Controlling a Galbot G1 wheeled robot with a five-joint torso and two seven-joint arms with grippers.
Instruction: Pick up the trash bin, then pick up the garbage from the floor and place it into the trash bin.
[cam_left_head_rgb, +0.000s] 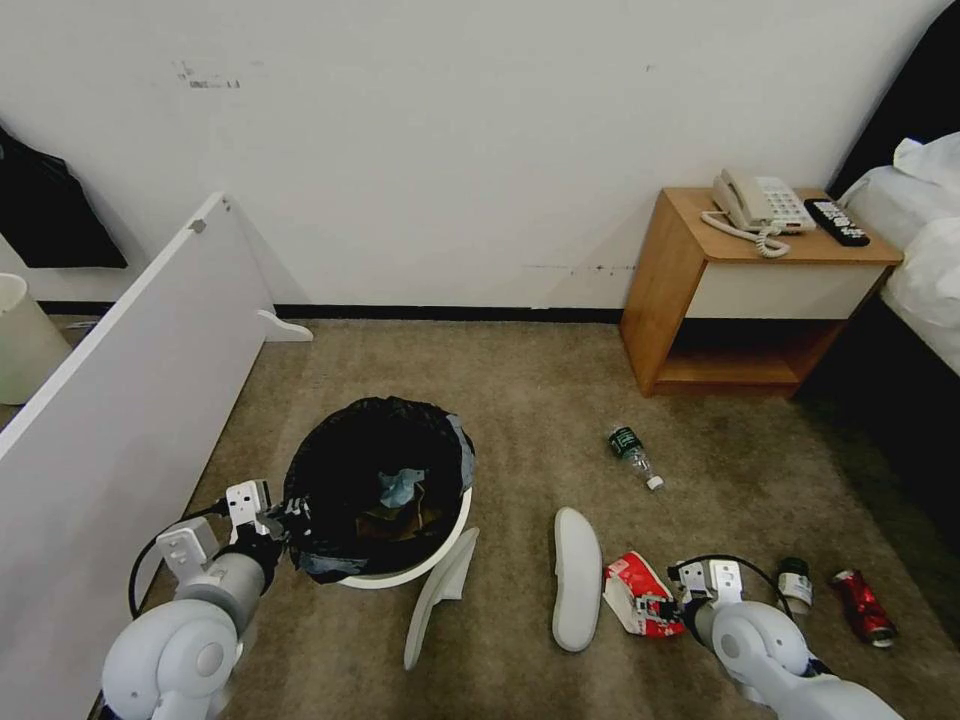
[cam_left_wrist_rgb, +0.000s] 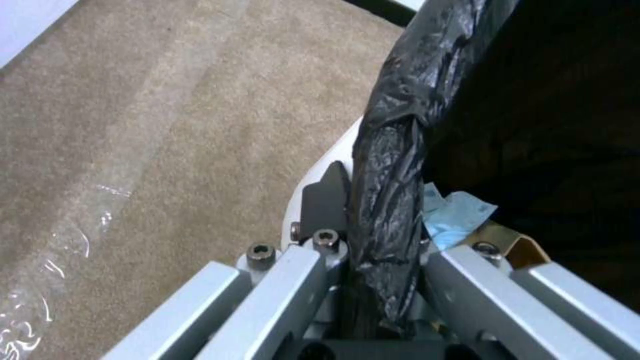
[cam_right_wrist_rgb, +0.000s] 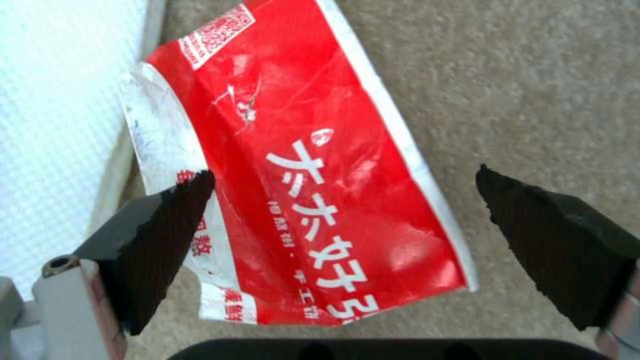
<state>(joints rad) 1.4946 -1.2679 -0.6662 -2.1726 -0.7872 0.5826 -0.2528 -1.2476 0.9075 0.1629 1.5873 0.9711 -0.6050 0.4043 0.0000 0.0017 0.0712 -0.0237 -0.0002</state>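
Observation:
The trash bin (cam_left_head_rgb: 430, 560) is white with a black bag over its rim (cam_left_wrist_rgb: 390, 165) and is held up off the floor (cam_left_head_rgb: 520, 400) at lower left. My left gripper (cam_left_head_rgb: 287, 520) (cam_left_wrist_rgb: 380, 220) is shut on the bin's near-left rim. Inside lie a light-blue wad (cam_left_wrist_rgb: 457, 215) and a brown cardboard scrap (cam_left_wrist_rgb: 517, 247). My right gripper (cam_left_head_rgb: 665, 605) (cam_right_wrist_rgb: 347, 235) is open just above a red-white wrapper (cam_left_head_rgb: 632, 592) (cam_right_wrist_rgb: 313, 165), one finger on each side of it. Two white slippers (cam_left_head_rgb: 577, 575) (cam_left_head_rgb: 440, 590) lie between the bin and the wrapper.
A green-labelled bottle (cam_left_head_rgb: 635, 455) lies mid-carpet. A small bottle (cam_left_head_rgb: 795, 585) and a red can (cam_left_head_rgb: 862, 605) lie right of my right gripper. A white panel (cam_left_head_rgb: 110, 420) leans at left, with a cream bucket (cam_left_head_rgb: 20, 340) behind it. A wooden nightstand (cam_left_head_rgb: 740, 290) and bed stand at the right.

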